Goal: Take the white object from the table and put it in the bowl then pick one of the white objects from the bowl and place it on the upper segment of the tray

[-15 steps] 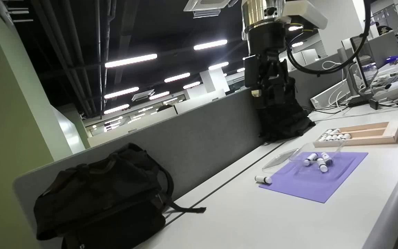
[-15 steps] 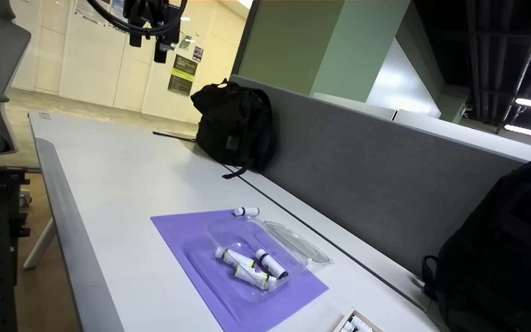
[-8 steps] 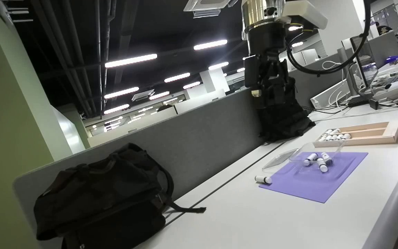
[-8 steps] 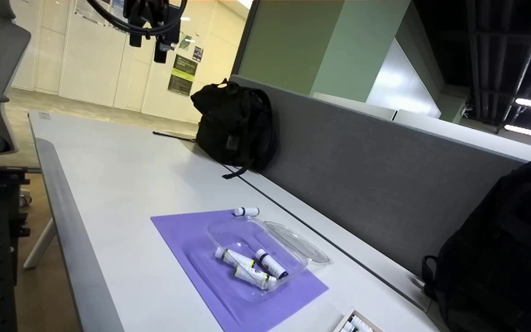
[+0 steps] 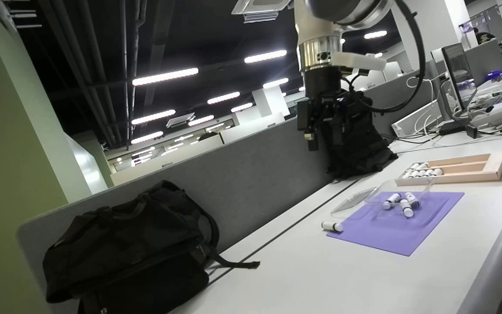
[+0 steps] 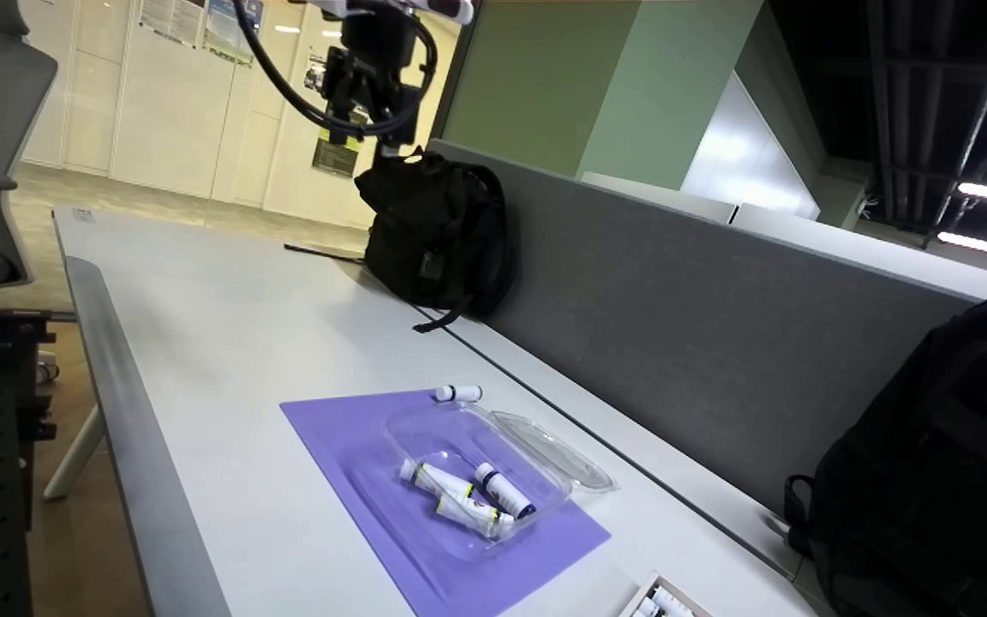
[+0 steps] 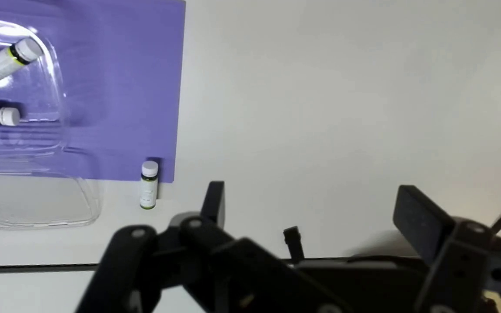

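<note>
The white object, a small white bottle with a dark band, lies on its side at the purple mat's corner, partly on the table; it shows in both exterior views (image 5: 332, 226) (image 6: 459, 393) and in the wrist view (image 7: 148, 191). The bowl, a clear plastic container (image 6: 438, 428) (image 5: 428, 192) (image 7: 55, 98), sits on the mat with three similar white bottles inside. The wooden tray (image 5: 496, 168) (image 6: 690, 597) holds several white bottles in one end. My gripper (image 7: 310, 191) is open and empty, high above the table in both exterior views (image 5: 325, 141) (image 6: 365, 141), with the loose bottle to one side.
A clear lid (image 5: 353, 199) (image 6: 553, 450) lies beside the container. The purple mat (image 6: 331, 428) lies under it. A grey partition (image 5: 251, 174) runs along the table's back. Black backpacks (image 5: 133, 248) (image 6: 438, 231) stand against it. A monitor (image 5: 456, 74) and cables stand farther along.
The arm has moved between half a second ago and now: the gripper is lower and left in an exterior view, lower and right in an exterior view. The bottles, container and tray have not moved.
</note>
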Action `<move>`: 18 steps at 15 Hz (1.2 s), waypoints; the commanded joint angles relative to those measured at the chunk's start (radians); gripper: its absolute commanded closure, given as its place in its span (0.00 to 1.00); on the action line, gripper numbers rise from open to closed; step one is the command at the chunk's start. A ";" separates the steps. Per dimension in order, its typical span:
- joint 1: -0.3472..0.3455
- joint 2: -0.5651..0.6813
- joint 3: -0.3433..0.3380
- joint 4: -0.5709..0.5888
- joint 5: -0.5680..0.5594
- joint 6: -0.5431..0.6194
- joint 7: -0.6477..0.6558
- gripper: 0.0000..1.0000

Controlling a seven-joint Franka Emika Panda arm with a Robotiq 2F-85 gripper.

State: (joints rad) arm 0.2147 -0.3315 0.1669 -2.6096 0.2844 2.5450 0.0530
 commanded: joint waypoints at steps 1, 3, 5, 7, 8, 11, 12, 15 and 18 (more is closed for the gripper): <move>-0.047 0.233 -0.035 0.202 -0.043 0.010 0.000 0.00; -0.070 0.325 -0.049 0.308 -0.055 -0.034 0.011 0.00; -0.068 0.271 -0.040 0.230 -0.039 0.006 -0.008 0.00; -0.076 0.325 -0.043 0.282 -0.044 0.000 -0.008 0.00; -0.076 0.334 -0.043 0.291 -0.045 -0.002 -0.008 0.00; -0.075 0.333 -0.042 0.294 -0.046 -0.008 -0.008 0.00; -0.075 0.333 -0.042 0.294 -0.046 -0.009 -0.008 0.00; -0.082 0.378 -0.049 0.337 -0.048 -0.017 -0.020 0.00; -0.113 0.537 -0.074 0.471 -0.080 -0.016 -0.019 0.00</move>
State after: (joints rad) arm 0.1305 0.0480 0.1148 -2.2866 0.2290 2.5438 0.0390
